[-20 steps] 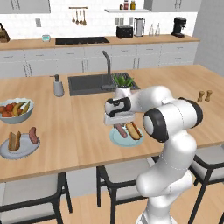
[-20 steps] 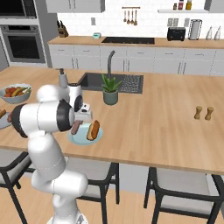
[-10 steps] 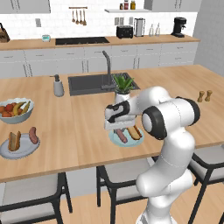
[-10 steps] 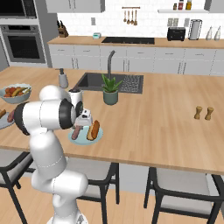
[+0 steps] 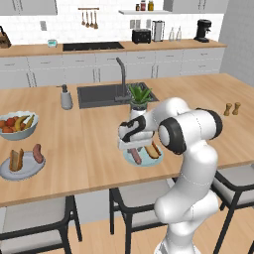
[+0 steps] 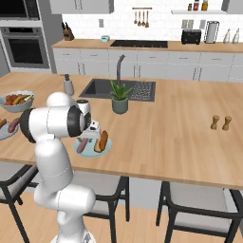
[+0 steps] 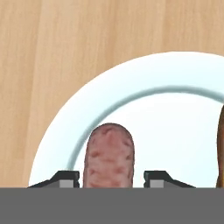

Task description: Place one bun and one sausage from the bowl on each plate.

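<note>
A pale blue-grey plate (image 5: 145,163) (image 6: 107,148) (image 7: 166,113) lies on the wooden island near its front edge. On it lie a reddish sausage (image 5: 135,157) (image 6: 81,147) (image 7: 109,153) and, beside it, a brown bun (image 5: 152,150) (image 6: 101,141) (image 7: 220,144). My gripper (image 5: 133,147) (image 6: 88,137) (image 7: 113,177) hangs low over the plate, its jaws standing on either side of the sausage with small gaps, open. A second plate (image 5: 25,171) (image 6: 4,134) at the far left carries a bun (image 5: 16,159) and a sausage (image 5: 37,153) (image 6: 13,125). The bowl is in view.
A pale fruit bowl (image 5: 17,124) (image 6: 16,101) stands behind the left plate. A potted plant (image 5: 140,97) (image 6: 119,97) sits just behind my gripper, in front of the sink (image 5: 101,95). A soap dispenser (image 5: 65,97) and two shakers (image 5: 232,108) (image 6: 221,122) stand farther off. Stools line the front edge.
The gripper has come down onto the plate with the sausage, and its jaws have parted from it. The sausage now rests on the plate beside the bun.
</note>
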Available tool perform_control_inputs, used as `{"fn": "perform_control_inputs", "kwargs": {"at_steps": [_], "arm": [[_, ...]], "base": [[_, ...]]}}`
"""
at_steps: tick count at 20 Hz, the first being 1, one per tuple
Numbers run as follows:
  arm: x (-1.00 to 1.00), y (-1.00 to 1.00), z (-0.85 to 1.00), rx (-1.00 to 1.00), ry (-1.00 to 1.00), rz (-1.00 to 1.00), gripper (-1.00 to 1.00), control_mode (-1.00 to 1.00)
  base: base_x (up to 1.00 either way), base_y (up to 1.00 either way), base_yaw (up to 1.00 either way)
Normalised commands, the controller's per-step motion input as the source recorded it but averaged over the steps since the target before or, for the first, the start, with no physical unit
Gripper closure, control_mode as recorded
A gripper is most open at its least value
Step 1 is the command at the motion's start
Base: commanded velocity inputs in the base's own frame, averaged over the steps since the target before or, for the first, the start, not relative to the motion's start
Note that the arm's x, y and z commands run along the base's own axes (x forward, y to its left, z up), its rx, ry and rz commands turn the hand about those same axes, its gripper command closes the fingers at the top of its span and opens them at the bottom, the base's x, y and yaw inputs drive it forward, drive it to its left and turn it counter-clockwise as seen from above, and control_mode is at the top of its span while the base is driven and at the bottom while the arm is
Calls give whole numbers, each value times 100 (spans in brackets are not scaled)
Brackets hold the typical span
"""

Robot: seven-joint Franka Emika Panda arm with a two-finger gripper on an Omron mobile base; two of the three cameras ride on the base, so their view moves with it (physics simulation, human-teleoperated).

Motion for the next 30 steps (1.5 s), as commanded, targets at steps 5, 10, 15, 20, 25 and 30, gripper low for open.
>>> {"fn": "perform_control_inputs", "kwargs": {"at_steps": [5, 10, 15, 20, 25, 30], "arm": [[-12, 0, 16, 0, -4, 0, -100, -100], [-34, -15, 58, 0, -7, 0, -100, -100], [-98, -15, 56, 0, -4, 0, -100, -100], [-100, 0, 60, 0, -2, 0, -100, -100], [-91, -19, 86, 0, -2, 0, -100, -100], [-70, -29, 85, 0, 0, 0, -100, -100]], "base": [[0, 0, 0], [0, 0, 0], [0, 0, 0], [0, 0, 0], [0, 0, 0], [0, 0, 0]]}}
